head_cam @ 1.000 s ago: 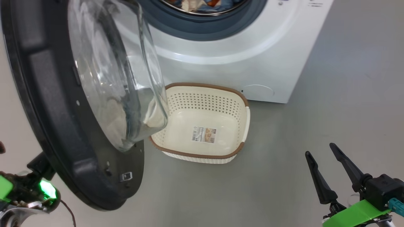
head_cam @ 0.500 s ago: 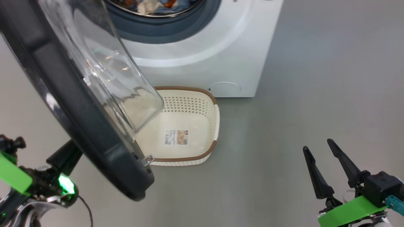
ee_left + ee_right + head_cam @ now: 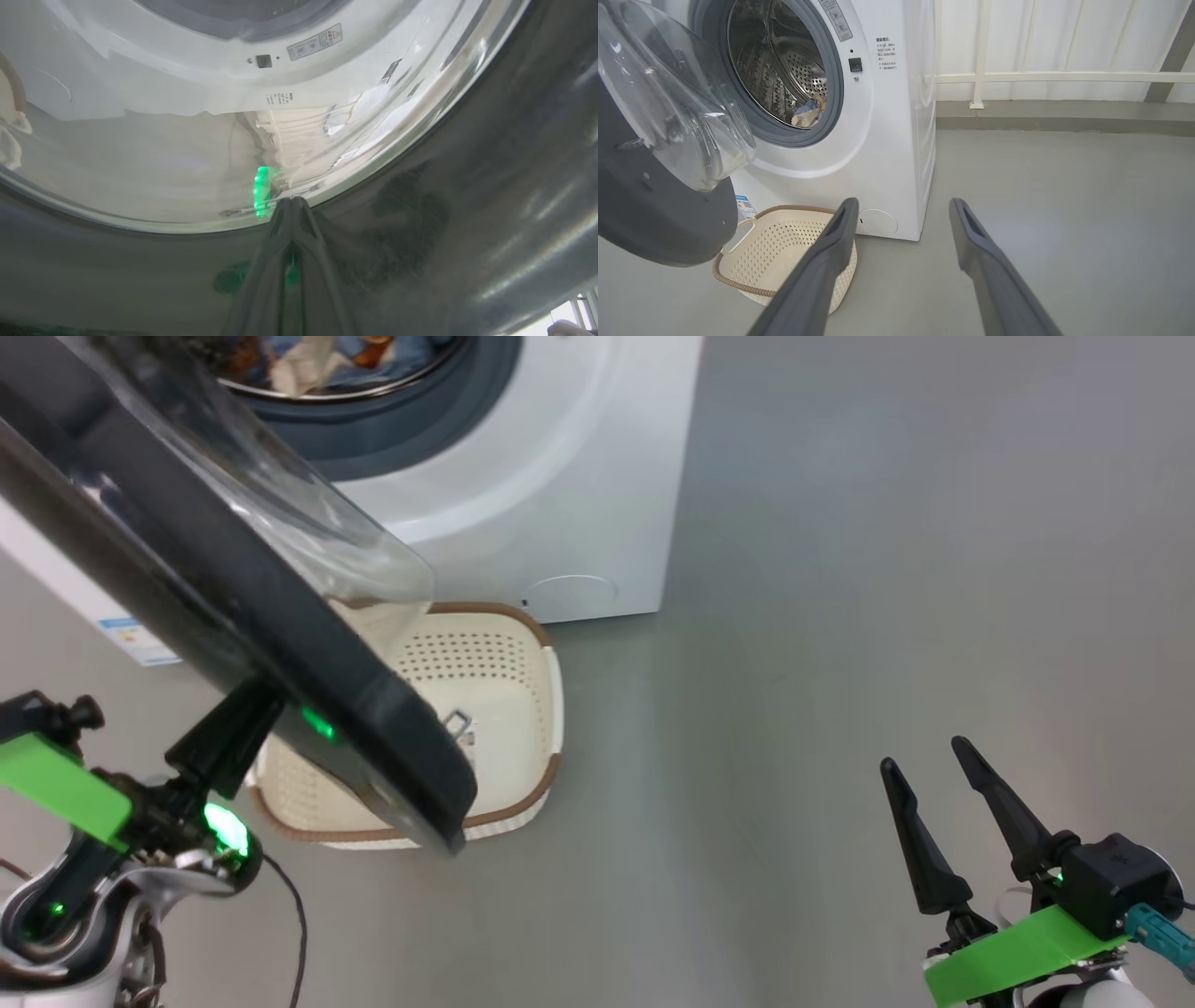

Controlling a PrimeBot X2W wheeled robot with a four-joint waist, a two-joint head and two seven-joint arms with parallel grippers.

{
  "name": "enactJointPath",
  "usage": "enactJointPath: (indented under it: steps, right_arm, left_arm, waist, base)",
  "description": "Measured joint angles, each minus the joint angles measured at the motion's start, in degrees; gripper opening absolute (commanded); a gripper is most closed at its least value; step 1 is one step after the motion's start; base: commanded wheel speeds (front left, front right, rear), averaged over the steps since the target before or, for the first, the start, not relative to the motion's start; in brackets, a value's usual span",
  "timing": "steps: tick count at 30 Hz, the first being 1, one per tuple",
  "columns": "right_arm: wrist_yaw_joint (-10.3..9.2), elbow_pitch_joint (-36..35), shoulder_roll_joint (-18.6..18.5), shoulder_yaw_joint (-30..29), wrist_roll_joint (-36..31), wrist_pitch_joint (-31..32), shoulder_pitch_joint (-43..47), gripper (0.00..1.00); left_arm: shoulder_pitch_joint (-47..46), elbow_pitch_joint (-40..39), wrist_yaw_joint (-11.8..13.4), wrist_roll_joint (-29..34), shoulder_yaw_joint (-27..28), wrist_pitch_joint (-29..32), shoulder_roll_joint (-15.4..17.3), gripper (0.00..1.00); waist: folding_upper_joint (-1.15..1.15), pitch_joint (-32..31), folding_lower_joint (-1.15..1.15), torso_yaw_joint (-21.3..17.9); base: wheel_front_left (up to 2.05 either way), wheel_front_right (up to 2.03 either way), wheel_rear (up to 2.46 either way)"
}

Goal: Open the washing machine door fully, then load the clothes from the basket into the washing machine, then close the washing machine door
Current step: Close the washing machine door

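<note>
Clothes (image 3: 807, 114) in washing machine (image 3: 887, 154); basket (image 3: 775, 238) before it, partly under door (image 3: 658, 219)

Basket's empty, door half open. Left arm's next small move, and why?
Probably push the washing machine door a bit closer to the washing machine with the left gripper. Its shut fingers seem to rest on the door's outer face, the clothes already lie inside, and the basket is empty.

Smooth grey floor (image 3: 887, 569), evenly and softly lit. Beyond, pale white wall (image 3: 1064, 32) with a white railing (image 3: 1041, 77) above a grey kerb (image 3: 1064, 116).
</note>
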Motion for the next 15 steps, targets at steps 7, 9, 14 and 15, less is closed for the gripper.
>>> enactJointPath:
  steps: [7, 9, 14, 15]
  right_arm:
    - [0.00, 0.98, 0.67, 0.45, 0.01, -0.49, -0.76, 1.00]
    - [0.00, 1.30, 0.75, 0.55, 0.01, -0.49, -0.77, 1.00]
    - [0.00, 1.94, 1.08, 0.62, 0.02, -0.59, -0.77, 1.00]
    - [0.00, 2.12, 1.08, 0.68, 0.02, -0.85, -0.77, 1.00]
  left_arm:
    - [-2.40, 4.52, -1.31, 0.96, -0.19, -1.42, -1.33, 0.00]
    - [-3.28, 5.76, -1.38, 1.25, -0.04, -1.77, -1.64, 0.00]
    - [-5.23, 9.20, -2.41, 1.63, 0.51, -3.15, -2.71, 0.00]
    - [-5.66, 9.96, -2.79, 1.82, 0.58, -3.53, -3.03, 0.00]
  waist:
    - [0.00, -0.25, 0.00, -3.09]
    - [0.00, -0.35, 0.00, -4.03]
    - [0.00, -0.59, 0.00, -6.04]
    - [0.00, -0.66, 0.00, -6.34]
  base:
    - [0.00, 0.00, 0.00]
    - [0.00, 0.00, 0.00]
    - [0.00, 0.00, 0.00]
    - [0.00, 0.00, 0.00]
